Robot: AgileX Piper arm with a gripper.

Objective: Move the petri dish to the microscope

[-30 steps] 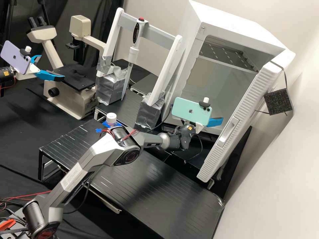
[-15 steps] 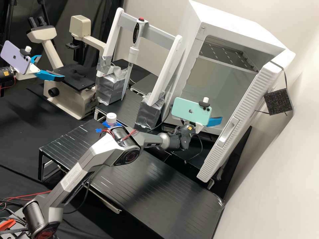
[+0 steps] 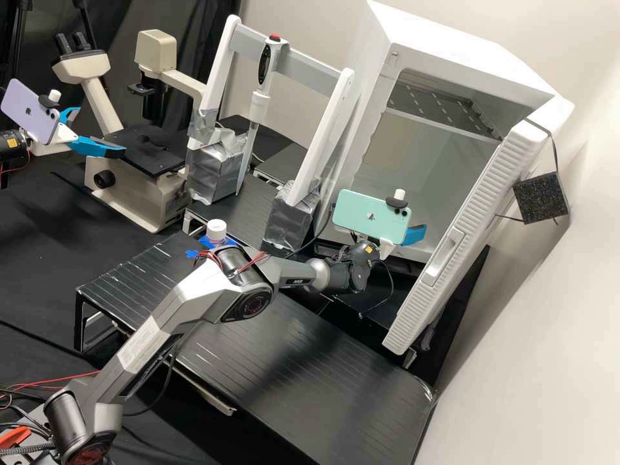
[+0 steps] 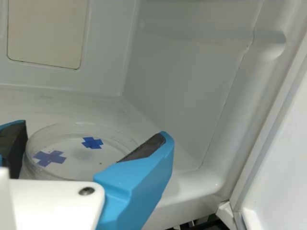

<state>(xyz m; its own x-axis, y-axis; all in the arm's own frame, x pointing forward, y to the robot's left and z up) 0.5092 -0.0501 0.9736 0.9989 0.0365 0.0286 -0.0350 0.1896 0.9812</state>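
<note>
Within the white cabinet (image 3: 445, 48), at the upper right of the high view, the petri dish (image 4: 96, 165) is seen only in the wrist view, lying flat on the pale floor (image 4: 62, 103). It is flanked by the spread fingers (image 4: 136, 177) of the open pincer (image 3: 416, 235); whether it is touched cannot be told.

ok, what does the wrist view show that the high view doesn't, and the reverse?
Wrist view: petri dish on the cabinet floor, seen between the end effector's spread fingers, with two blue crosses inside its outline.
High view: microscope, white-capped bottle, pipette on its white rack, green phone on the arm.
Both: end effector, cabinet interior, beige panel.
</note>
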